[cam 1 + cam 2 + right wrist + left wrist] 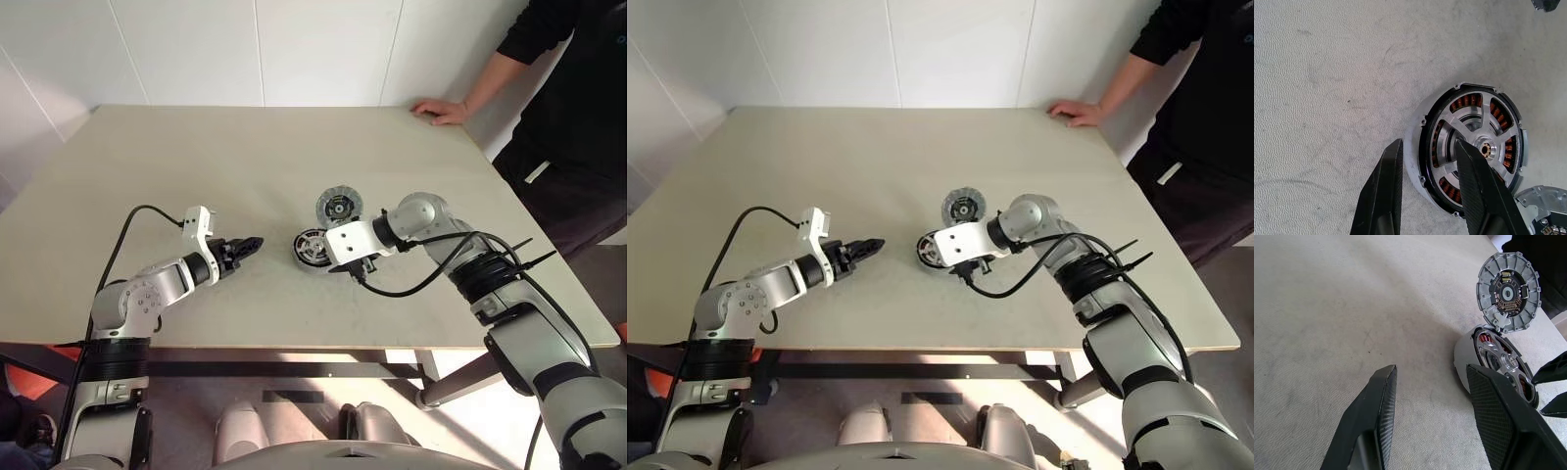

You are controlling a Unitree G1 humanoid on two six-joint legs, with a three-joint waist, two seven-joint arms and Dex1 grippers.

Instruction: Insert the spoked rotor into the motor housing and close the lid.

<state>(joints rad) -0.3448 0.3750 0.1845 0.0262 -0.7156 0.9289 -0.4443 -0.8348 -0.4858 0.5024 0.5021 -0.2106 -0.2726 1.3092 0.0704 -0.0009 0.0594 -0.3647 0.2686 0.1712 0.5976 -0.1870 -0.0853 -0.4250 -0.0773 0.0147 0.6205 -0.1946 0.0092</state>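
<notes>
Right wrist view: spoked rotor (1476,147) sits inside copper-wound motor housing (1422,147); both grippers' fingers apart.

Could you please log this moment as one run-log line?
spoked rotor: seated in round grey motor housing | segmented lid: off, beside housing | right gripper: open over housing rim | left gripper: open, apart

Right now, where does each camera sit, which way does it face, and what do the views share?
Head views: look forward and down over the table; both arms show, left gripper open, and a person's hand rests at the far edge.
Left wrist view: looks along its fingers at the lid.
Right wrist view: looks down at the spoked rotor, seated in the motor housing; right gripper open.
All views share the housing and lid.
</notes>
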